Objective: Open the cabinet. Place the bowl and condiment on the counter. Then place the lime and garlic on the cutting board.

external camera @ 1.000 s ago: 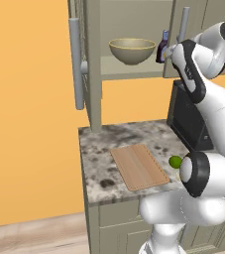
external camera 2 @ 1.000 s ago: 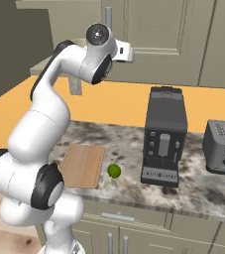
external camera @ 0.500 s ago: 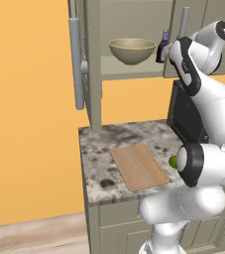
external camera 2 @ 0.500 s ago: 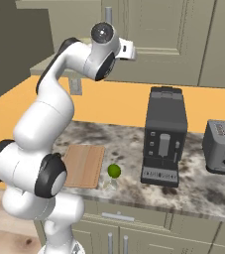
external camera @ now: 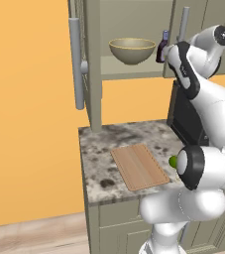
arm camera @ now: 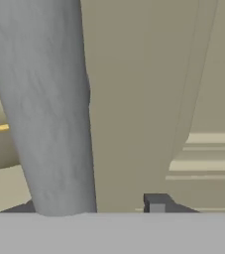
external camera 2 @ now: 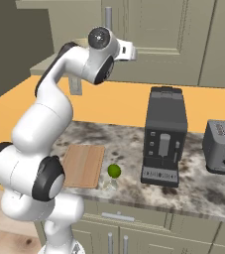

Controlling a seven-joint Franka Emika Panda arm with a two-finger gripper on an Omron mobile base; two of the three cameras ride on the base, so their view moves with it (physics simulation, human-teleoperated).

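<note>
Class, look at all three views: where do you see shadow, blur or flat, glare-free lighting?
Left base view: even, glare-free light, the bowl sharp, the cabinet interior dimmer. Right base view: a dark, shaded open door at upper left, a soft shadow under the lime. Hand view: the bar handle looms large and soft-edged.

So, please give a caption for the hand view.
Gripper open beside the cabinet door's grey bar handle.

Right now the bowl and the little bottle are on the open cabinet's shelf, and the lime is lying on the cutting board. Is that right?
Not quite. The lime is on the counter, just off the cutting board, as the right base view shows. The rest holds: the bowl and the bottle stand on the open cabinet's shelf.
</note>
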